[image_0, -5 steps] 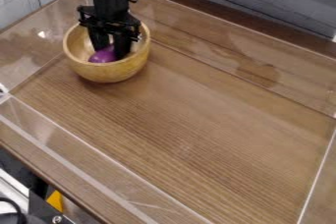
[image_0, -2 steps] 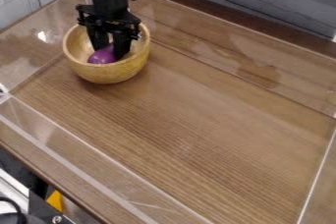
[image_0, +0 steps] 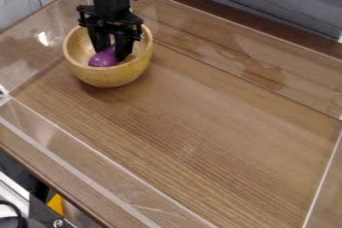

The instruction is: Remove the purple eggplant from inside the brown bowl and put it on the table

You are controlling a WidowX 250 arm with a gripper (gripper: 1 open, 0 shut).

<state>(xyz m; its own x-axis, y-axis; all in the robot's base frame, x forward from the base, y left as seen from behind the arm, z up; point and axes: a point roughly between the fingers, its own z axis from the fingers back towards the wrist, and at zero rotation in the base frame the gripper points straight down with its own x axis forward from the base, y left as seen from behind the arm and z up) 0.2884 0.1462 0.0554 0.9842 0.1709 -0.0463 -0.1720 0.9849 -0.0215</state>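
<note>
Glossy purple eggplant (image_0: 104,59) — rounded, inside the smooth brown bowl (image_0: 111,73).

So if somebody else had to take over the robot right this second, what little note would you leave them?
Jaws: down inside the bowl, right at the eggplant; can't tell from this view whether they grip it.
Eggplant: purple, still inside the bowl, toward its near side.
Bowl: light wood, upright at the far left of the table.
Done: the arm has reached into the bowl.
Left: make sure of the grip, lift the eggplant over the rim, set it on the table, let go.
</note>
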